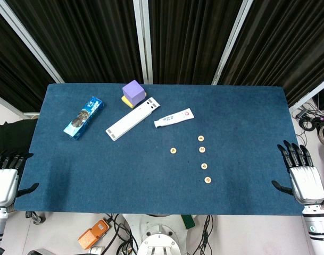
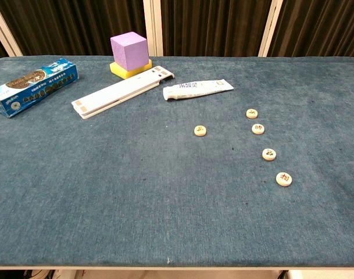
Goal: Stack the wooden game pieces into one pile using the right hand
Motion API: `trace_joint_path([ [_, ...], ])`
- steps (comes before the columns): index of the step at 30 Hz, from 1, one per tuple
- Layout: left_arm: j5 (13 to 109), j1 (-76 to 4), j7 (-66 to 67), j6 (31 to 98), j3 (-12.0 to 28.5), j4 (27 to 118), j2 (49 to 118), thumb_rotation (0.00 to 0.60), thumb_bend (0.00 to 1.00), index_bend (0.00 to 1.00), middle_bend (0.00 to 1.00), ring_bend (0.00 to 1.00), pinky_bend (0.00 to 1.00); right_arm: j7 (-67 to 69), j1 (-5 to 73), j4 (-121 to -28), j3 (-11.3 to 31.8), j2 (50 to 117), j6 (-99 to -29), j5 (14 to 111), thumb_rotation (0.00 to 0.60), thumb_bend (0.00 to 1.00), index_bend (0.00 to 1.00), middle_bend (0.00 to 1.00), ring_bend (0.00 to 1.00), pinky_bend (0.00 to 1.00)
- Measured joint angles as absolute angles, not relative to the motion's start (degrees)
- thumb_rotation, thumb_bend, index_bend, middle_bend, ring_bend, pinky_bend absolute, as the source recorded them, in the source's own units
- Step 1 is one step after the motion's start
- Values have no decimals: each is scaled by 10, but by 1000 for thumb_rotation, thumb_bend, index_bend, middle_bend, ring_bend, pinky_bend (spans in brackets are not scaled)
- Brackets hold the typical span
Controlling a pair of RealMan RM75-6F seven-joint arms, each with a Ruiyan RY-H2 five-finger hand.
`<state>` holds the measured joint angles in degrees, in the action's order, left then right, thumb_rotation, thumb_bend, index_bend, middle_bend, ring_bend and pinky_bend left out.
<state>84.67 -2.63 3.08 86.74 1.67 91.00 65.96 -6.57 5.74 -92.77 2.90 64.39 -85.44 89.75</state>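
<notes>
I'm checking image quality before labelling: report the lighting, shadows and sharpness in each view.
Head view: even overhead light, barely any shadow under the wooden game pieces, both hands sharp at the table's near corners. Chest view: soft light, faint shadows, piece markings readable, purple cube crisp, no glare or blur.

We're looking at a desk covered in dark blue cloth. Five round wooden game pieces lie flat on it toward our right: four strung in a loose line, each apart from the next, and one off by itself further left. Behind them lies a white tube, and just beside it a long white flat bar set at a slant. At the bar's far end we see a purple cube sitting on a yellow block. Far left, a blue box lies flat.
</notes>
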Motion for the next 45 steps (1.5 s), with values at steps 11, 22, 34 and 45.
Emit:
trace_joint_path([
  [11,853,-26,27,868,15,907,666,600,5,206,184,123,0,-80,99,-927,10,666,-779,931,600,179,124,57,0,61],
  [22,853,-23,17,868,14,897,669,600,5,205,184,123,0,-122,206,-873,1,778,-617,948,600,381,391,56,0,77],
  [34,848,-19,2,866,13,878,678,600,5,205,184,123,0,-135,246,-818,-9,841,-588,950,600,442,436,56,0,90],
  [45,844,-15,-7,864,11,869,679,600,5,206,184,123,0,-134,261,-805,-12,858,-576,931,600,519,480,68,0,92],
])
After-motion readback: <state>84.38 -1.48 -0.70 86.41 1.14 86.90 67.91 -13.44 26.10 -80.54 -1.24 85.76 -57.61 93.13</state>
